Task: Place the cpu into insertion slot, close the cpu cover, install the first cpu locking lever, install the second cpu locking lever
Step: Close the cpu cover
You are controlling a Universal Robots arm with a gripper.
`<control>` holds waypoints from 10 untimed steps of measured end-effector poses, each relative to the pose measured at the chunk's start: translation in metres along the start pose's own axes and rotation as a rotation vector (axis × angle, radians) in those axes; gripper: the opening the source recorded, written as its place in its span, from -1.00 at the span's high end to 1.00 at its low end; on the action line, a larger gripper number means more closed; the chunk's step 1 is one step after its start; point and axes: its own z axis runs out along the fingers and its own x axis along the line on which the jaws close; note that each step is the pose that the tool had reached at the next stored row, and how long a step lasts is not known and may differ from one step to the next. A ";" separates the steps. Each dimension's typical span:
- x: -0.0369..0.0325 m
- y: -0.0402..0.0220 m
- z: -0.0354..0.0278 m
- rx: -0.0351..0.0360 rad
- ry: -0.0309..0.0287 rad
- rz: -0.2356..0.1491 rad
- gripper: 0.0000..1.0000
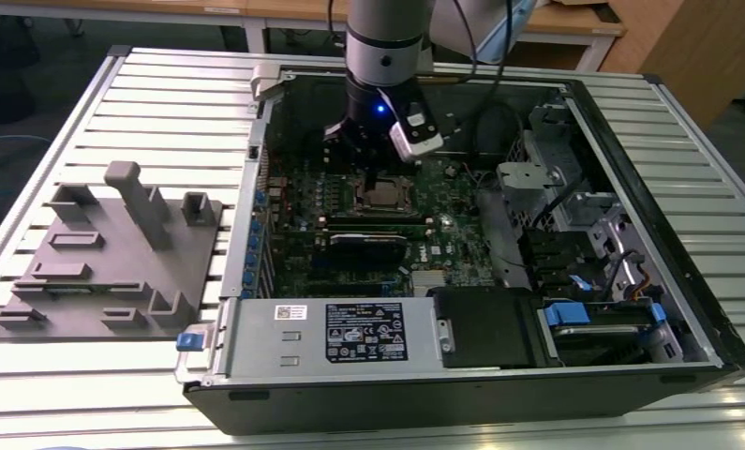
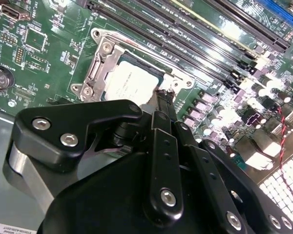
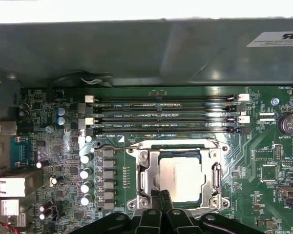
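Note:
The cpu (image 3: 181,176) (image 2: 128,84), a pale metal square, lies in the insertion slot (image 1: 382,196) on the green motherboard. The silver cpu cover (image 3: 145,171) (image 2: 99,62) lies flat around it, framing the chip through its cut-out. My gripper (image 3: 161,196) (image 2: 164,97) hangs just over one edge of the slot, its black fingers pressed together at the cover's rim. Whether something thin sits between the tips, I cannot tell. In the exterior view the gripper (image 1: 369,174) reaches down into the open computer case right above the socket.
Memory slots (image 3: 161,113) run beside the socket. A long black expansion card (image 1: 369,240) lies on its other side, then the power supply (image 1: 347,333). The case walls (image 1: 622,141) ring the board. A grey fixture (image 1: 110,253) stands on the table at the exterior view's left.

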 end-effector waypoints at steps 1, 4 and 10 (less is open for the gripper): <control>0.0003 0.0000 0.0000 0.0000 0.0000 0.000 0.79; 0.0008 0.0000 0.0000 0.0000 0.0001 0.000 0.79; 0.0024 -0.0001 0.0000 0.0000 0.0000 0.000 0.79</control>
